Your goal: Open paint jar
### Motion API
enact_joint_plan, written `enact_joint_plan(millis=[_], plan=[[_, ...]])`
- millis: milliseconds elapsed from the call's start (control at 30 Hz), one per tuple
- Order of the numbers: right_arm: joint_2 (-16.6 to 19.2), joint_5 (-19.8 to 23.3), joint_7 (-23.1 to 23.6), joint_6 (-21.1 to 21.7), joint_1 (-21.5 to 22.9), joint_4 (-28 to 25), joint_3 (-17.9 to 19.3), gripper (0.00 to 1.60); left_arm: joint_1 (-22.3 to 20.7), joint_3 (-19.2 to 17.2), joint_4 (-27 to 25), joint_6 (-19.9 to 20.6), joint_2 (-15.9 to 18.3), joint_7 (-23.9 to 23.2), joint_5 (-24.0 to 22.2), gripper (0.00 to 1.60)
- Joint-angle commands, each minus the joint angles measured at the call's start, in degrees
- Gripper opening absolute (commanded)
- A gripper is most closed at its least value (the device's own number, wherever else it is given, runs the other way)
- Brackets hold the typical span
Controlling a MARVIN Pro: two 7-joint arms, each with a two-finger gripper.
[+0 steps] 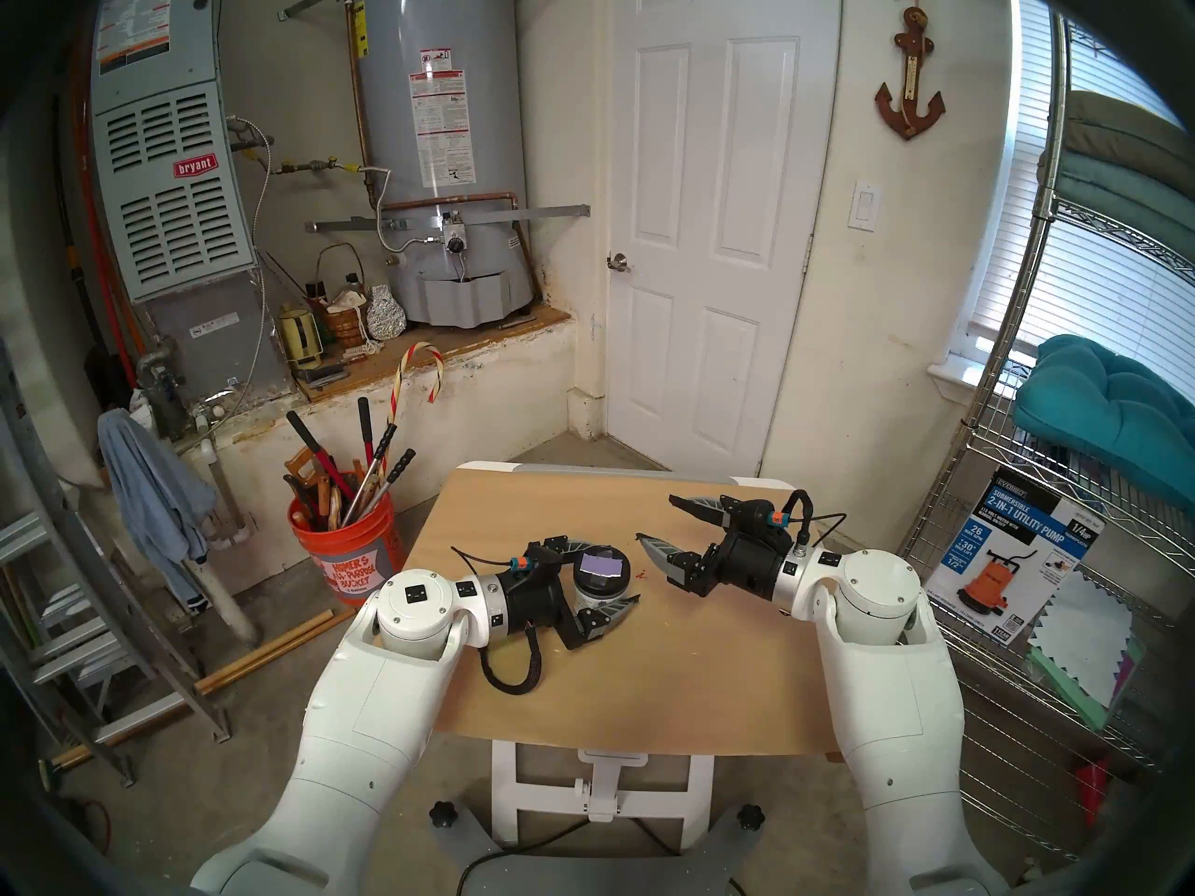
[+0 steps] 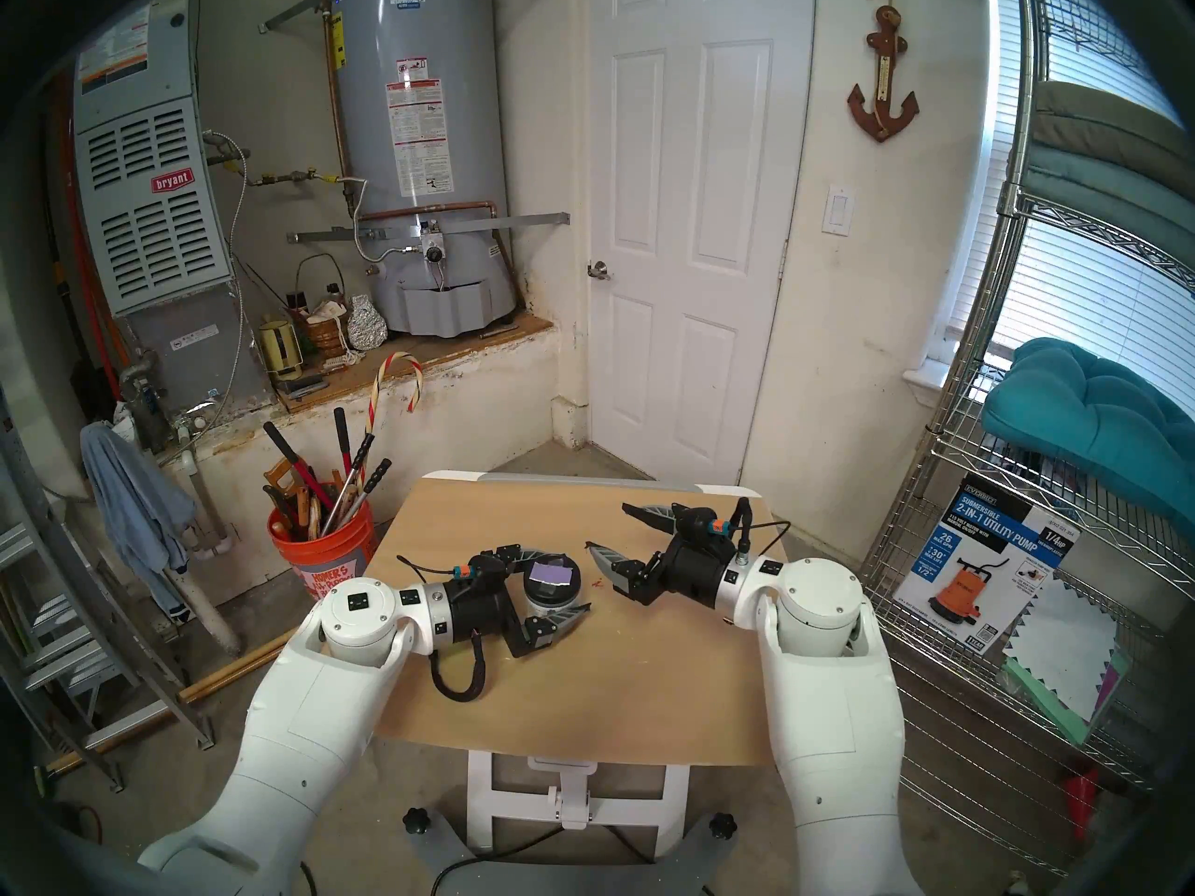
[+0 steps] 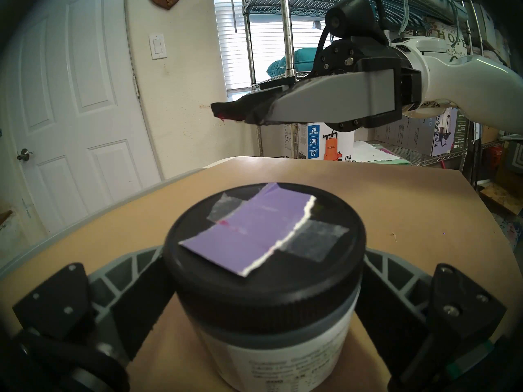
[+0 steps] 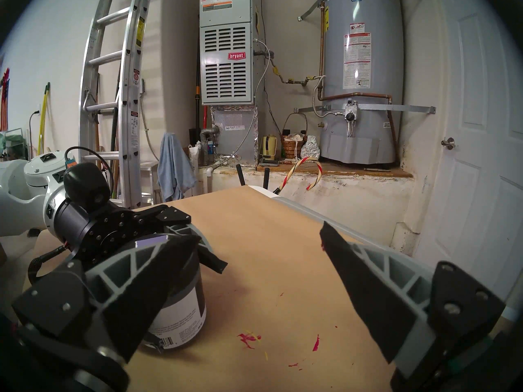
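The left gripper point(image 1: 602, 584) straddled the small squat paint jar with white label point(image 3: 278, 351), fingers against its sides in what looked like a bracing hold on the tan tabletop point(image 1: 679, 668). Its black round screw lid point(image 3: 263, 258), a lilac paper swatch point(image 3: 249, 235) taped on top, sat fully on. Farther right, the right gripper point(image 1: 663, 520) hung wide apart and empty, just beside the jar. Judged so, unscrewing remained entirely undone.

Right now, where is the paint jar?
In the head view the jar stands on the table left of centre, between the fingers of the left end effector. The open right end effector hangs apart to its right.
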Motion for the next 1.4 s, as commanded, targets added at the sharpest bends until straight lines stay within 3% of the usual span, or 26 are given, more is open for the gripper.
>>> enact_joint_plan(millis=[0,1367], plan=[[-0.37,0.29,-0.10,-0.21,0.69,-1.21,-0.06,1.60,-0.65,-0.09,-0.83,-0.02,-0.15,0.00,-0.14,1.60],[-0.39,0.26,-0.08,-0.22,0.69,-1.21,-0.04,1.60,-0.62,-0.45,-0.83,-0.04,-0.46,-0.29,0.22,1.60]])
